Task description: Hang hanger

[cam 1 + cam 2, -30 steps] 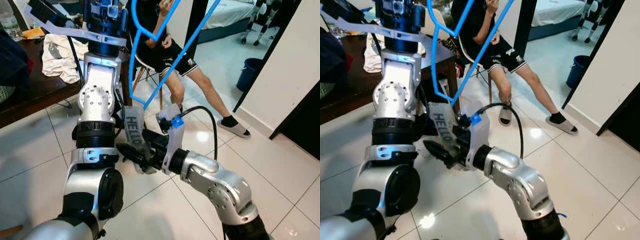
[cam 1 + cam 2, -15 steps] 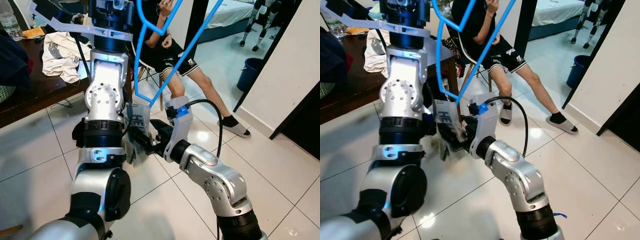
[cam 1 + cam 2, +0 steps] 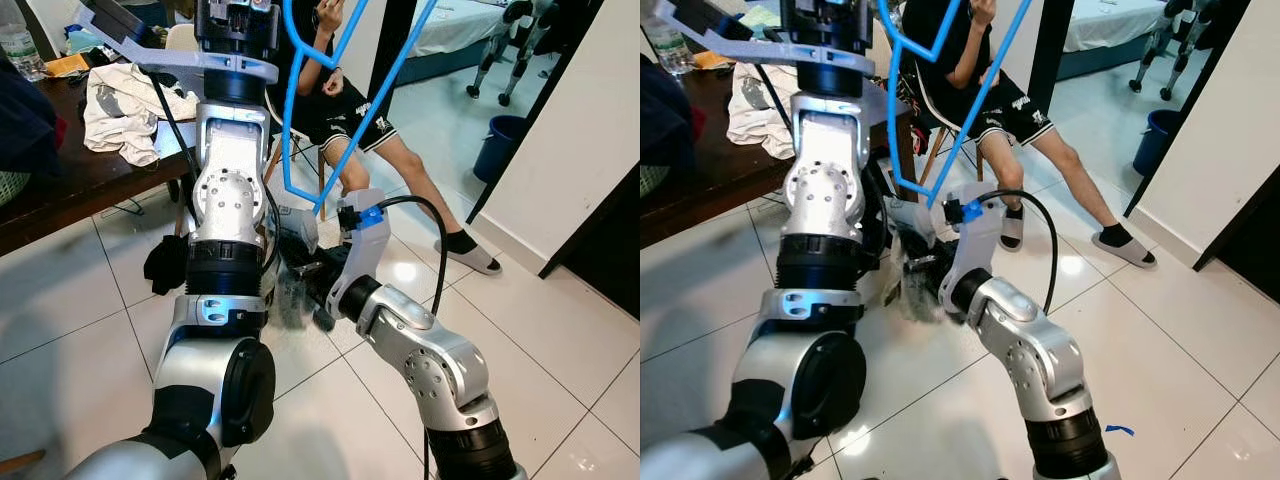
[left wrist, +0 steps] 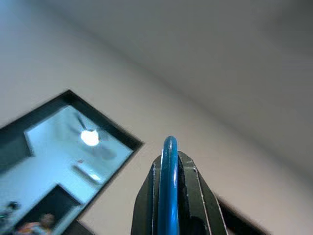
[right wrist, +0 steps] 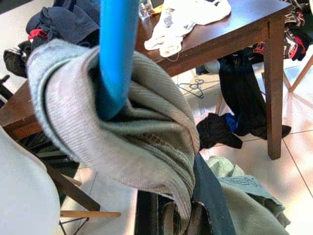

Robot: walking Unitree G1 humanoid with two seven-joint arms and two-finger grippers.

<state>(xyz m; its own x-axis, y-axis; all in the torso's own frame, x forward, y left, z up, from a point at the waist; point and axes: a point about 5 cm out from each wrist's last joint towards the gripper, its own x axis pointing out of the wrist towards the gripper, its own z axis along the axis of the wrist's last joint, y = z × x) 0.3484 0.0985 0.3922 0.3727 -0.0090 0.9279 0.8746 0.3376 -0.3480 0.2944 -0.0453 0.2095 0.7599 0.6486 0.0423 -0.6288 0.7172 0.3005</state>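
A blue hanger hangs upside down from my raised left arm, and its bar stands between the shut fingers of my left gripper, against the ceiling. A grey garment is held up at the hanger's lower corner. The cloth folds open behind the end of the blue bar and runs down between the black fingers of my right gripper, which is shut on it just below the hanger, in front of my chest.
A person sits on a chair right behind the hanger, legs stretched to the right. A dark wooden table with white clothes stands at the left. There is a blue bin by the wall and black cloth on the tiled floor.
My right gripper has shifted the grey garment a little at the hanger's lower corner. The left arm and hanger have shifted a little to the right.
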